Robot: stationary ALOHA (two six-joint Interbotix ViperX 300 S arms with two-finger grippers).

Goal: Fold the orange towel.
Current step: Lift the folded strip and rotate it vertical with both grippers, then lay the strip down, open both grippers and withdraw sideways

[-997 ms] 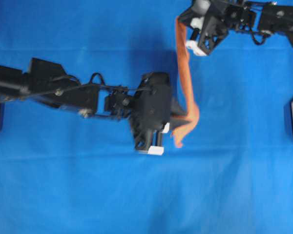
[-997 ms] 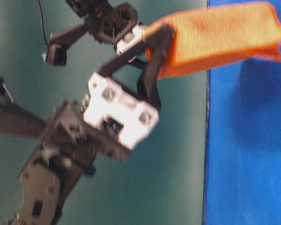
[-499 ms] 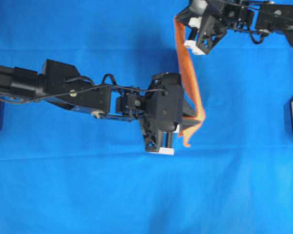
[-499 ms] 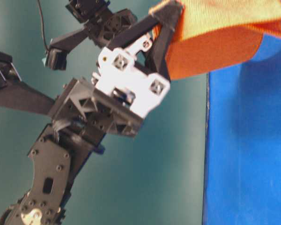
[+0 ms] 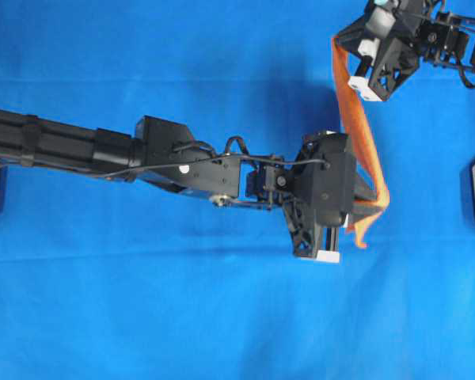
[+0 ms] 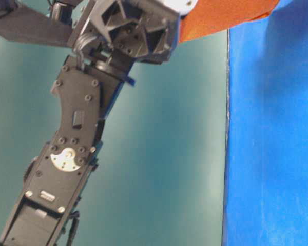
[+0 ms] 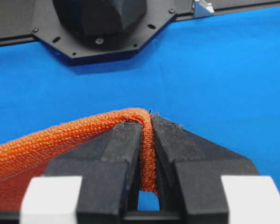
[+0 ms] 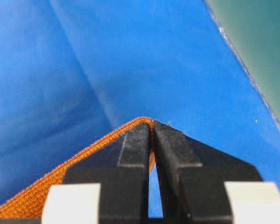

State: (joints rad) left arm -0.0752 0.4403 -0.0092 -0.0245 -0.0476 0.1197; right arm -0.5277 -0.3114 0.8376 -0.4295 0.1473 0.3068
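the fuzzy bright-orange square towel is up in the air over the blue tablecloth, strung between the left gripper and right gripper, each clamped on an edge. no fold laid down yet, so most of it's left.

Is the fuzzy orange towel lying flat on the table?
No. The fuzzy orange towel hangs stretched between the left gripper and right gripper.

Blue tablecloth; teal wall
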